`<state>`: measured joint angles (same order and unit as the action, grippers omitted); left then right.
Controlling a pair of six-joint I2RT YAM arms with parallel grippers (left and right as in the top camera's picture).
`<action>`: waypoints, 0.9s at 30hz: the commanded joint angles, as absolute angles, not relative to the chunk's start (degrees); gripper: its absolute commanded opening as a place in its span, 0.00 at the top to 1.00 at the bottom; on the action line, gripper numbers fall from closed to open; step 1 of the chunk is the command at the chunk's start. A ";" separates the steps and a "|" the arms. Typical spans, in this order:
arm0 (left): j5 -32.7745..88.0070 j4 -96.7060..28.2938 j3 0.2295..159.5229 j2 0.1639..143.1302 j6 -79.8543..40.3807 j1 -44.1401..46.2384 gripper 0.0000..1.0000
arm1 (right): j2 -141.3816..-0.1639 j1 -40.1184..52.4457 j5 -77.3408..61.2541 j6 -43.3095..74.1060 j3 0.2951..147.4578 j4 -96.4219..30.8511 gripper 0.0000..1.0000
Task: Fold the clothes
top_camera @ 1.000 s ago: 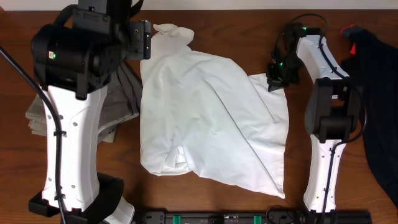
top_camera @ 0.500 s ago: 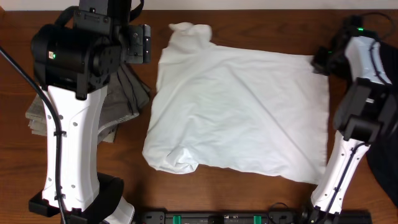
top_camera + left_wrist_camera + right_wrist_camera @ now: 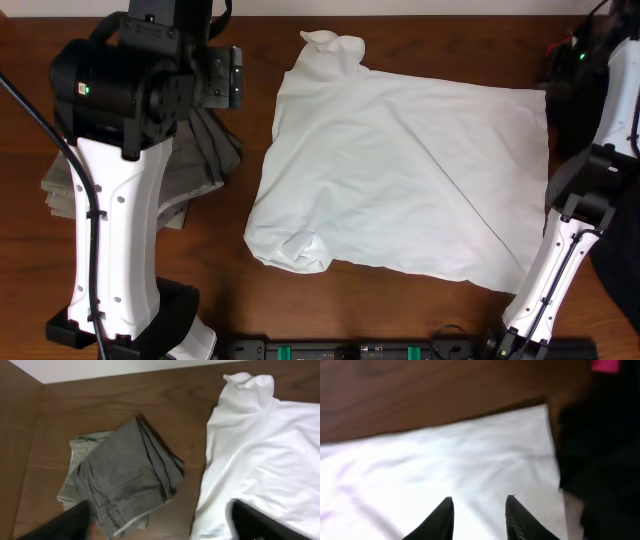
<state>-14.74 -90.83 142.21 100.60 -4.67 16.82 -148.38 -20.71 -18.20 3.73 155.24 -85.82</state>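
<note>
At the far right corner of the white T-shirt (image 3: pixel 400 170) sits the right gripper (image 3: pixel 480 501), its two fingers a little apart over blurred white cloth; whether they pinch that cloth I cannot tell. The shirt lies spread across the middle of the table (image 3: pixel 380 312), with a bunched lump (image 3: pixel 295 250) at its near left corner and a long diagonal crease. Left of the shirt, the left gripper (image 3: pixel 160 519) hangs wide open and empty above the folded grey trousers (image 3: pixel 120 480). A black garment (image 3: pixel 600 460) lies just right of the shirt. The step looks like flattening before the first fold: draw the corner taut and low, clear of the black garment, then let the left claw tease out the lump.
</note>
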 commanded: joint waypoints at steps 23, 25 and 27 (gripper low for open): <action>-5.85 -94.00 122.52 100.90 -7.11 14.76 0.02 | -148.00 -2.94 -6.33 2.31 153.27 -91.44 0.53; -3.27 -91.85 118.87 100.92 -5.39 14.87 0.02 | -148.03 -3.11 -6.44 4.36 150.50 -89.30 0.68; -2.07 -89.86 115.57 100.92 -4.78 14.85 0.02 | -148.03 -3.14 -6.74 5.74 147.17 -87.64 0.83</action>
<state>-6.09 -91.00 118.91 100.75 -6.31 14.94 -147.70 -2.55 -8.82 1.48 150.71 -88.44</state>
